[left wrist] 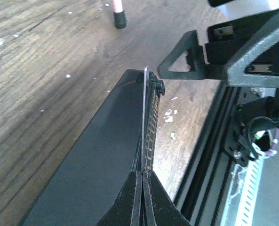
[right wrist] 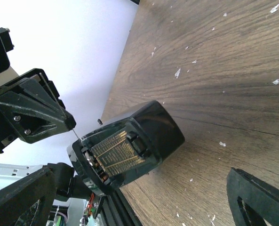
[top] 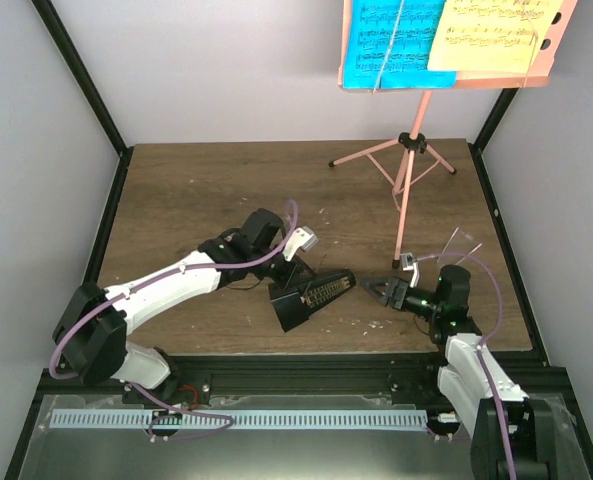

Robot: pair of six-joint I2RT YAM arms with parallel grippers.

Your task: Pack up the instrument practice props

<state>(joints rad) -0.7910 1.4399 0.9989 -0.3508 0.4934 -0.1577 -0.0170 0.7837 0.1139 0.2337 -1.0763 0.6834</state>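
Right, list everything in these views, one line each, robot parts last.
Music stand: one, pink, upright at the table's far right.
Cyan page: one, cyan, left on the stand's desk.
Yellow page: one, pale yellow, right on the desk.
Metronome: one, black, held tilted in the air above the table's front part.
Table: one, brown wood with white specks.
Left end effector: one, black, shut on the metronome's thin metal rod.
Right end effector: one, black, open, just right of the metronome.
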